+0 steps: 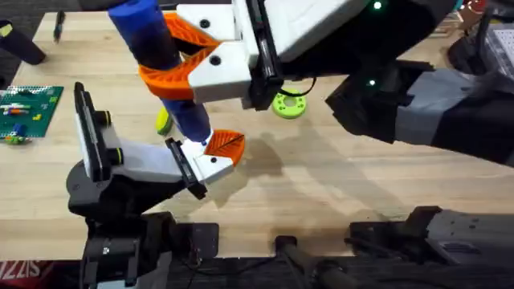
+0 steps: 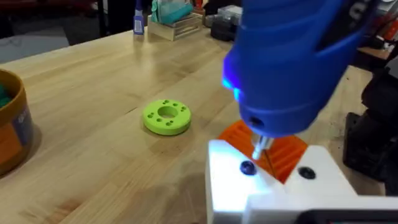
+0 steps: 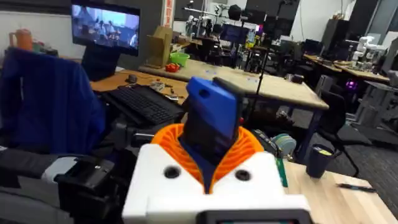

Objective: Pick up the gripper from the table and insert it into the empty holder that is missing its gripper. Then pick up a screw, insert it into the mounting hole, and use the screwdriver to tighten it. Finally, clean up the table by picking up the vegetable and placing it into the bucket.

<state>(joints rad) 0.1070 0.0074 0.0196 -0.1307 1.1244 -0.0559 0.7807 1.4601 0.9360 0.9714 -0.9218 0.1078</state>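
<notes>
**newbie_arm:** Screwdriver status? Who's got it?

**benchrat:** Right gripper, clamped around the blue body between its orange pads. Tip's down on the white holder, right by the orange gripper piece, mid-table toward the near edge.

**newbie_arm:** Left gripper?

**benchrat:** Looks closed on nothing, though the fingers are partly hidden. Vegetable lies just behind the screwdriver; bucket sits well apart from the green disc.
</notes>
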